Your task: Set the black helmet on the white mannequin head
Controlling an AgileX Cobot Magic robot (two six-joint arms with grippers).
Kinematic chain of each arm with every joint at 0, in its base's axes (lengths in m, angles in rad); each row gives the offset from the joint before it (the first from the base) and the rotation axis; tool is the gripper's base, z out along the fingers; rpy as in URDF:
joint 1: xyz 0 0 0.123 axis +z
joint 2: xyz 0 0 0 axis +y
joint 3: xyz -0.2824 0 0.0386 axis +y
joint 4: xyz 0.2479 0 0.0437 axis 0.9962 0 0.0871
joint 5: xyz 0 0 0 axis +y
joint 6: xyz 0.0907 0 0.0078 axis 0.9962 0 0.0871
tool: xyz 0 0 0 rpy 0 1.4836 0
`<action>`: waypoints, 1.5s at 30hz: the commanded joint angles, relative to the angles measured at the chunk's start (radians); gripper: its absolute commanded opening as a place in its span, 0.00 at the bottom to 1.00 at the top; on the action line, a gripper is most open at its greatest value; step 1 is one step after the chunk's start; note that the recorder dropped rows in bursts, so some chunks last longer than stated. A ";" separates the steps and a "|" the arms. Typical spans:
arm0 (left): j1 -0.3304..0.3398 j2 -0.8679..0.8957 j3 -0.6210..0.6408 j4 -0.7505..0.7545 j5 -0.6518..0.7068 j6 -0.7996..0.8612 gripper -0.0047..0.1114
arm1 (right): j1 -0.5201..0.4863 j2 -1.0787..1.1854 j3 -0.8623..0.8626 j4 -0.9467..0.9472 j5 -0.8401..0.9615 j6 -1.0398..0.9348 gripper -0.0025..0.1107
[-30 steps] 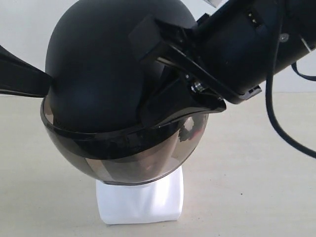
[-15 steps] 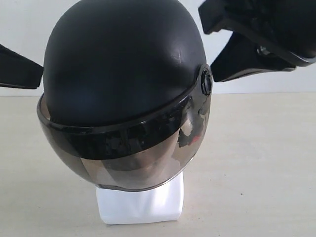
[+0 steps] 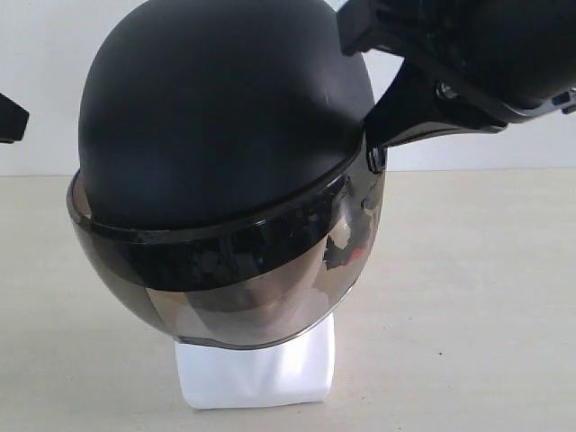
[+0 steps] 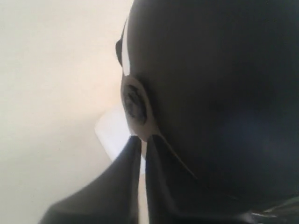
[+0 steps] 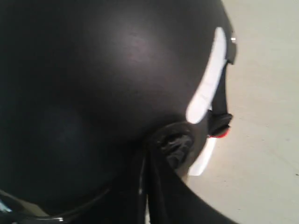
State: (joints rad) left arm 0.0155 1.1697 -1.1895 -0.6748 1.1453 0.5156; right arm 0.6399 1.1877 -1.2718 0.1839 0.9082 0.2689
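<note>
The black helmet [image 3: 225, 135] sits over the white mannequin head [image 3: 256, 371], its visor [image 3: 234, 288] down, only the white base showing beneath on the counter [image 3: 468, 297]; the right hand [image 5: 147, 161] is pressed together, empty, beside the helmet's side; the left hand [image 4: 142, 149] is nearly pressed together, pinching nothing, at the other side.

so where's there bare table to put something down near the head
Bare table flanks the white mannequin head at its base, wider on the right gripper side, narrower on the left gripper side. Higher up is crowded: the right gripper is close beside the black helmet.
</note>
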 commanded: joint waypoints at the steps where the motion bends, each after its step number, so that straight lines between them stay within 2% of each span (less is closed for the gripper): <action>1: 0.003 0.083 -0.004 -0.017 -0.025 0.020 0.08 | -0.002 0.000 0.003 0.053 -0.023 -0.033 0.02; 5: 0.003 0.134 -0.004 -0.072 -0.031 0.057 0.08 | -0.002 0.009 0.003 0.053 -0.023 -0.033 0.02; 13: 0.001 0.150 -0.004 -0.303 0.025 0.161 0.08 | -0.002 0.083 0.003 0.006 -0.033 -0.015 0.02; 30: -0.006 0.150 -0.004 -0.339 0.076 0.152 0.08 | -0.002 0.131 -0.001 -0.101 -0.147 0.018 0.02; 34: -0.035 0.150 -0.004 -0.339 0.076 0.152 0.08 | -0.002 0.131 -0.003 -0.101 -0.161 0.018 0.02; 37: -0.064 0.150 -0.004 -0.301 0.076 0.152 0.08 | -0.002 0.131 -0.018 -0.101 -0.166 0.018 0.02; 41: -0.061 0.150 -0.001 -0.218 0.076 0.123 0.08 | -0.002 0.126 -0.055 -0.101 -0.122 0.019 0.02; 45: -0.061 0.150 -0.001 -0.211 0.076 0.114 0.08 | -0.002 0.119 -0.059 -0.105 -0.116 0.017 0.02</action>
State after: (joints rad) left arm -0.0241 1.3153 -1.1961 -0.8676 1.1812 0.6405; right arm 0.6199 1.3036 -1.3221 0.0000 0.8225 0.2905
